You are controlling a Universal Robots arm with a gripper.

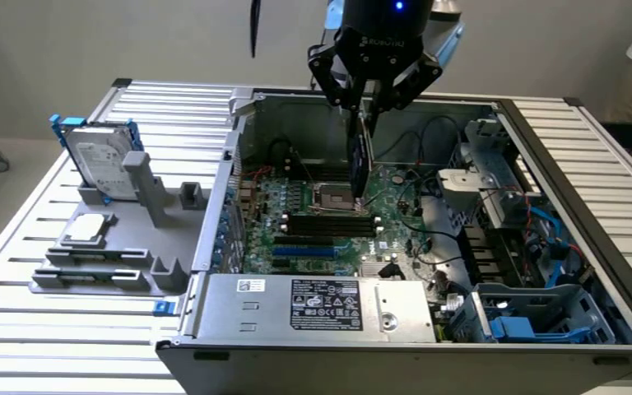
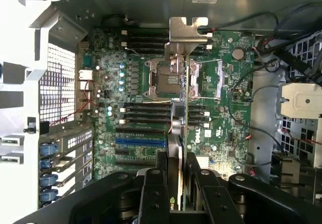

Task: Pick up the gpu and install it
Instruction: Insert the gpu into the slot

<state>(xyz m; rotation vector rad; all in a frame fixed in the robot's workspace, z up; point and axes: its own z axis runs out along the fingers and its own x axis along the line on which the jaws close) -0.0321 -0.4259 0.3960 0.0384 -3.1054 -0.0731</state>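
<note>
The gpu [image 1: 362,156] is held on edge between the closed-in fingers of the gripper [image 2: 177,196], hanging above the motherboard [image 1: 305,247] inside the open computer case [image 1: 579,164] and apart from it as far as can be seen. The card is judged to be light and stiff but fragile: the circuit face and its small parts are best left untouched, and a hold across the two flat faces near one end, as taken here, is judged the safest, with the silver bracket [image 2: 187,32] at the end away from the fingers. A thin board clamped at one end could swing or twist if bumped. In the wrist view the card is seen almost edge-on, so neither face can be read, and the contact edge cannot be made out. The card is not lined up with the blue slot [image 2: 141,141]. The hard drive [image 1: 102,156] stands in the grey rack outside the case.
</note>
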